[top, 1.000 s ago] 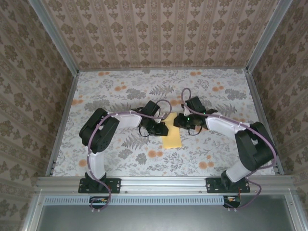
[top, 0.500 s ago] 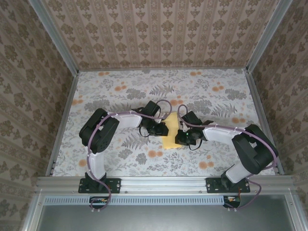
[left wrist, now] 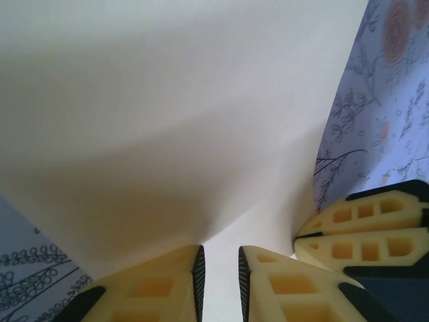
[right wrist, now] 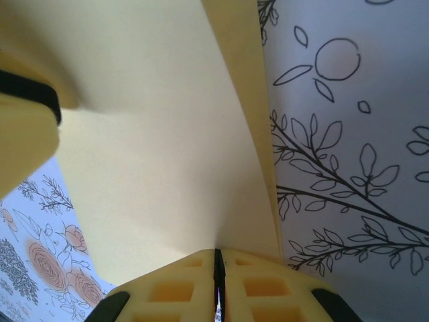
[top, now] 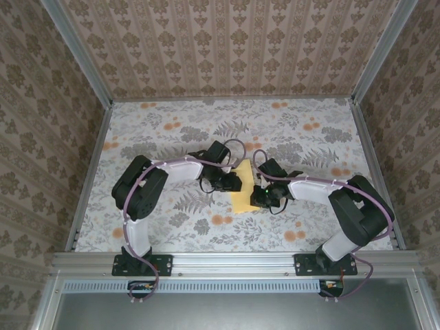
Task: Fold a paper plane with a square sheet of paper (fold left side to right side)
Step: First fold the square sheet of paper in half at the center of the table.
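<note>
Now the right gripper (right wrist: pixel 216 258) has its jaws clamped on the paper (right wrist: pixel 161 154); the left gripper (left wrist: pixel 220 253) stands slightly parted, paper just ahead.

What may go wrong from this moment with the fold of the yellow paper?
The right gripper pinches the square sheet of paper at one edge, so a pull might tear or crumple it. The left gripper stands slightly open around the bowed sheet; the paper may slip out, and the edges might then not meet evenly.
</note>
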Available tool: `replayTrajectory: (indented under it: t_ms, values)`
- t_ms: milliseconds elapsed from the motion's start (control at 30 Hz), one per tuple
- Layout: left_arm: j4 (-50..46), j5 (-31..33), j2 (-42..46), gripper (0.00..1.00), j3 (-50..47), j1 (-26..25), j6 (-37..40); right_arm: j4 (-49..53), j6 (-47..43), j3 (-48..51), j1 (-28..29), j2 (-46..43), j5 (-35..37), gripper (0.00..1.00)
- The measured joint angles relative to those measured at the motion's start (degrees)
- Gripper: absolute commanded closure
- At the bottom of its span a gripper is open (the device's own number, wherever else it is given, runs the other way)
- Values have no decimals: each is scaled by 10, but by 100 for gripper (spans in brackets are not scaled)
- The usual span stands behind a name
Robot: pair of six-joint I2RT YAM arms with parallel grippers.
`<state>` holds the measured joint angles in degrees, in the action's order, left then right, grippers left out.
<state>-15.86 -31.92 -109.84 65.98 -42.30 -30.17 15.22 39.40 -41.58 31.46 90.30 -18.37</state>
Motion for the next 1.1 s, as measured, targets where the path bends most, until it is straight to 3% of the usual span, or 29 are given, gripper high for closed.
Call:
replayTrajectory:
  t_ms: [333,1100]
  values:
    - [9,9,-21,84,8,12,2,10,-2,-8,1,5,1,89]
    - [26,-9,-38,86,9,49,2,17,-4,-13,1,10,0,89]
